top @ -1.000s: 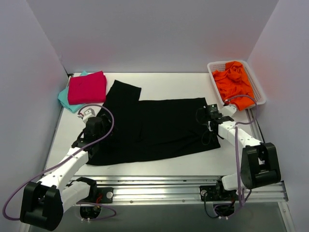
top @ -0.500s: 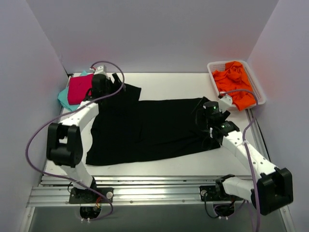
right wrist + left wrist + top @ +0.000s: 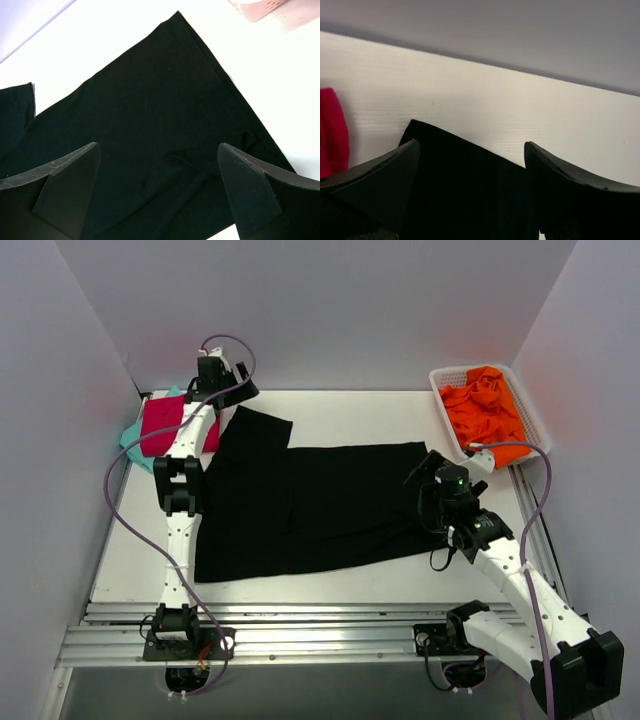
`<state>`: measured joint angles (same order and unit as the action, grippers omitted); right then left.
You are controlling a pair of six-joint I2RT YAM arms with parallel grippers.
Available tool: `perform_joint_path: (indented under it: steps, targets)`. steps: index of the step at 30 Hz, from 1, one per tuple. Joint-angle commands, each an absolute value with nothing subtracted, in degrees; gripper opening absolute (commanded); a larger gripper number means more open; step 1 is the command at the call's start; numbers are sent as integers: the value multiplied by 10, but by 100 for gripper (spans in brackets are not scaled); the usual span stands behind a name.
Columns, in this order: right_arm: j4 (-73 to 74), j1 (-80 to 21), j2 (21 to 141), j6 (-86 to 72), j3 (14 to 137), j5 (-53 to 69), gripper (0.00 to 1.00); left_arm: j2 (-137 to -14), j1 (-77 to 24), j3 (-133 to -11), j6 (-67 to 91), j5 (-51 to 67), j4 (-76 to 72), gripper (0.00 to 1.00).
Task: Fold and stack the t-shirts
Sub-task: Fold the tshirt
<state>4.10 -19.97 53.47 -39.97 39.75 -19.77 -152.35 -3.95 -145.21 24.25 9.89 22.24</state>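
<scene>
The black t-shirt (image 3: pixel 310 505) lies spread flat across the middle of the table, one sleeve (image 3: pixel 255 428) pointing to the back left. The folded magenta shirt (image 3: pixel 160 425) rests on the teal shirt (image 3: pixel 130 443) at the back left. My left gripper (image 3: pixel 235 392) is open and empty, just above the sleeve's far edge; in the left wrist view the sleeve (image 3: pixel 470 195) lies between the fingers (image 3: pixel 380 175), with magenta cloth (image 3: pixel 332 130) at the left. My right gripper (image 3: pixel 424 468) is open and empty above the shirt's right edge; the black cloth (image 3: pixel 140 100) fills its wrist view.
A white basket (image 3: pixel 537 425) holding crumpled orange cloth (image 3: pixel 485 405) stands at the back right; its corner shows in the right wrist view (image 3: pixel 265 7). Walls close in on the left, back and right. Bare white tabletop (image 3: pixel 360 410) lies behind the shirt.
My left arm has swung from the shirt's near-left side out to the far sleeve at the back left. My right gripper has drawn back slightly toward the near right. The shirt lies as before.
</scene>
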Motion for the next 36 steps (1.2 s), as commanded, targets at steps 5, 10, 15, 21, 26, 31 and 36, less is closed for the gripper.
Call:
perform_joint_path:
  steps: [5, 10, 15, 21, 26, 31, 36]
  targets:
    - [49, -204, 532, -393, 388, -203, 98, -1561, -24, -1506, 274, 96, 353, 94]
    - [47, -204, 526, -394, 381, -195, 98, -1564, -23, -1500, 256, 68, 363, 94]
    - [57, -204, 519, -393, 380, -195, 98, -1579, -21, -1514, 248, 67, 353, 94]
    - [54, -204, 515, -390, 373, -205, 98, -1513, -24, -1439, 245, 79, 273, 94]
    - [33, -204, 538, -390, 372, -193, 98, -1595, -22, -1599, 235, 55, 371, 94]
    - [18, -203, 561, -386, 370, -194, 98, -1491, -23, -1414, 234, 46, 222, 94]
    - [6, -201, 574, -381, 369, -190, 99, -1584, -24, -1611, 224, 24, 362, 94]
